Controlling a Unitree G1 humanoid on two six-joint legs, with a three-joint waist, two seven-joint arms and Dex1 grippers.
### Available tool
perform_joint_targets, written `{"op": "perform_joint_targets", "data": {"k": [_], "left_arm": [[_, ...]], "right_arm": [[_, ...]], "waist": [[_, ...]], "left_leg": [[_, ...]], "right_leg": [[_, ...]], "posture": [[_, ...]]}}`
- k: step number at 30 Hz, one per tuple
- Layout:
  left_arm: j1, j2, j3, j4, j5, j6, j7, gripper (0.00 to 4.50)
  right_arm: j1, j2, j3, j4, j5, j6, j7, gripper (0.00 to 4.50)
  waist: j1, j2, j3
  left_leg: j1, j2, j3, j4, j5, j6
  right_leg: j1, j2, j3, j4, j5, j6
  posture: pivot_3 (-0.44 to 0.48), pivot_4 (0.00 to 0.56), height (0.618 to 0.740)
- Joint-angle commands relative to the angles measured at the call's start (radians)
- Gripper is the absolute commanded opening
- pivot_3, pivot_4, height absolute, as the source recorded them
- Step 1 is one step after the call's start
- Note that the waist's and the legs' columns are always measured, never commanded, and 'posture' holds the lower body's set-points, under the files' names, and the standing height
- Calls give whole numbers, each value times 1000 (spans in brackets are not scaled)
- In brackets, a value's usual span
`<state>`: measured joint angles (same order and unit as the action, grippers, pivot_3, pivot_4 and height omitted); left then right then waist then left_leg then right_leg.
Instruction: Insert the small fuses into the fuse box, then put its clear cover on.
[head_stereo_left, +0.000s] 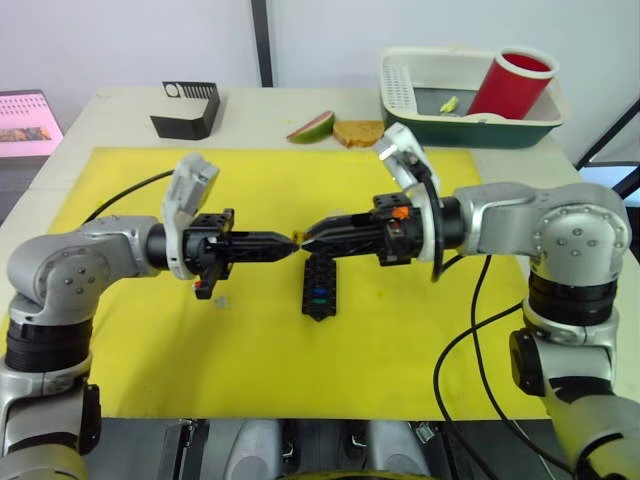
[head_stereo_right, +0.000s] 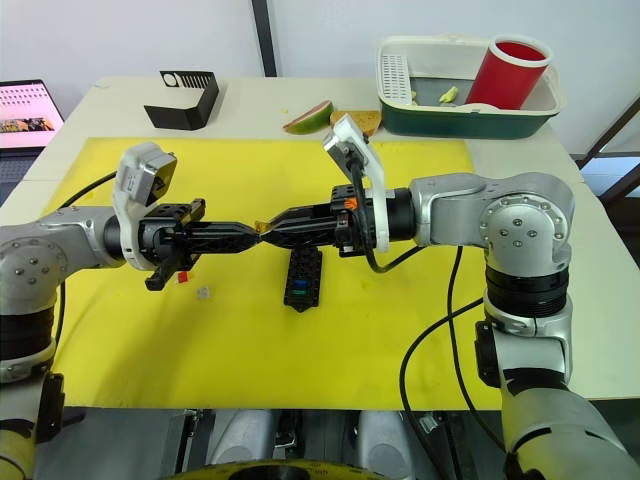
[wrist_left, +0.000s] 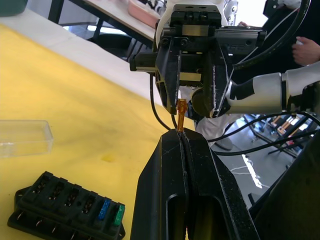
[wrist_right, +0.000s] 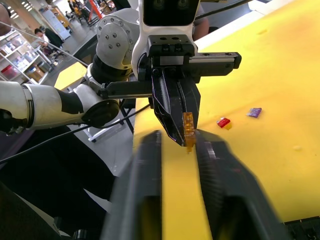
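The left gripper (head_stereo_left: 290, 243) is pinching an amber fuse (wrist_left: 182, 111) above the mat's (head_stereo_left: 130, 340) middle; the right gripper (wrist_right: 177, 150), jaws parted, is closing around it, apparently a handover; next, a firm clamp, then insertion into the fuse box (head_stereo_left: 319, 288) just below.

The fuse box (head_stereo_left: 318, 288) lies mid-desk (head_stereo_left: 120, 110), below two meeting grippers; a stand (head_stereo_left: 187, 109) sits behind left, a basket (head_stereo_left: 470, 120) behind right.
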<state>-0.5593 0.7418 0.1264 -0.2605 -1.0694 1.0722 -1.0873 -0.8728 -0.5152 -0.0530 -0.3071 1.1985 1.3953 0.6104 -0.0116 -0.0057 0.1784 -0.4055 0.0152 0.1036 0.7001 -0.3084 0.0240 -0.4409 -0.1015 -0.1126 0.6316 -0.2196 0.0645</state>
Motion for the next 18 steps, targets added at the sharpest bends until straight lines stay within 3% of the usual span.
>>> {"op": "perform_joint_targets", "data": {"k": [1, 9, 12, 18], "left_arm": [[-6, 2, -1, -19, 5, -21, 3, 0], [-6, 22, -19, -31, 52, -50, 5, 0], [6, 77, -44, -43, 117, -88, -29, 908], [116, 199, -142, -69, 299, -262, -156, 3962]], "right_arm": [[-18, 0, -4, -25, 24, -18, 11, 56], [-24, -24, 18, -39, -7, -33, 25, 56], [-27, -102, 98, -83, -125, -109, 91, 0], [43, -235, 350, -113, -493, -477, 281, 0]], "waist": [[0, 0, 0], [0, 0, 0], [0, 0, 0], [-1, 0, 0]], "left_leg": [[0, 0, 0, 0, 0, 0], [0, 0, 0, 0, 0, 0], [0, 0, 0, 0, 0, 0], [0, 0, 1, -1, 0, 0]], "right_leg": [[0, 0, 0, 0, 0, 0], [0, 0, 0, 0, 0, 0], [0, 0, 0, 0, 0, 0], [-1, 1, 0, -1, 0, 0]], "posture": [[0, 150, 740], [0, 150, 740], [0, 150, 740], [0, 150, 740]]}}
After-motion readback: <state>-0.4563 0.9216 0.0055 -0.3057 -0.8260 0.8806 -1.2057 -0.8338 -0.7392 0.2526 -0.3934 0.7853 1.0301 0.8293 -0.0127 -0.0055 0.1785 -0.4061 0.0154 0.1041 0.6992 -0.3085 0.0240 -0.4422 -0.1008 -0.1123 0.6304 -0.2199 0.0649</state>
